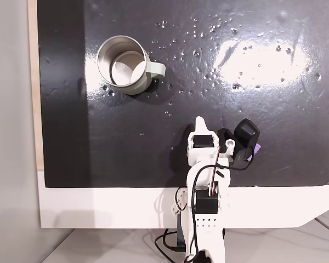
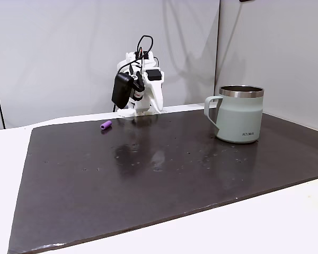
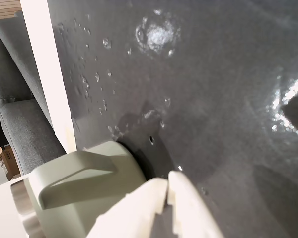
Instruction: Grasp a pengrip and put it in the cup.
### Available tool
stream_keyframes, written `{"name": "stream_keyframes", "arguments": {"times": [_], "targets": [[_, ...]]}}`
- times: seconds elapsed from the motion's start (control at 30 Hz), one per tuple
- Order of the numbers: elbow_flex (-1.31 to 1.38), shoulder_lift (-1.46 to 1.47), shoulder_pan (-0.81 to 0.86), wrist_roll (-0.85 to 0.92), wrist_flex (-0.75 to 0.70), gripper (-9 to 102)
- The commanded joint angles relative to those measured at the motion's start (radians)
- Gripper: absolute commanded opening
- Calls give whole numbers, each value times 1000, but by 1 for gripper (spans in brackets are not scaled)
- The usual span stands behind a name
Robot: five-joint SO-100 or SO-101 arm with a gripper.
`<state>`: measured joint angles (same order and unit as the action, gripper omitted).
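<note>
My jaws (image 3: 167,191) are closed with nothing between them; in the wrist view the two white fingertips (image 3: 139,208) meet at a thin seam low in the picture. My arm (image 1: 207,164) is folded up at the desk's near edge as one fixed view shows it from above, with a black camera module (image 1: 246,131) on its right side.

The pengrip (image 2: 105,125), a small lilac tube, lies flat on the black mat (image 2: 148,180) near the edge where my base stands. From above it shows as a purple sliver (image 1: 256,148) just beside the camera module, which covers most of it. My jaws do not touch it.

The cup (image 1: 123,64) stands upright towards the mat's far left corner in the view from above, well apart from the pengrip, its pale handle (image 1: 156,69) pointing right. Its inside looks bare. In the wrist view its handle (image 3: 74,178) sits just left of my fingertips.

Water droplets (image 1: 197,33) speckle the mat between the cup and the far right corner. The white desk (image 1: 98,208) borders the mat.
</note>
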<state>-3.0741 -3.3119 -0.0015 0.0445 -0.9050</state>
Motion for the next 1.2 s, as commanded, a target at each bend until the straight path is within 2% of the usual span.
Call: {"name": "stream_keyframes", "arguments": {"times": [0.0,0.2,0.53,0.87,1.17], "targets": [[8,-6,-11,20,41,0],[17,-6,-20,58,26,0],[367,12,-3,287,-258,0],[1017,474,87,512,-569,0],[1341,712,176,775,-867,0]]}}
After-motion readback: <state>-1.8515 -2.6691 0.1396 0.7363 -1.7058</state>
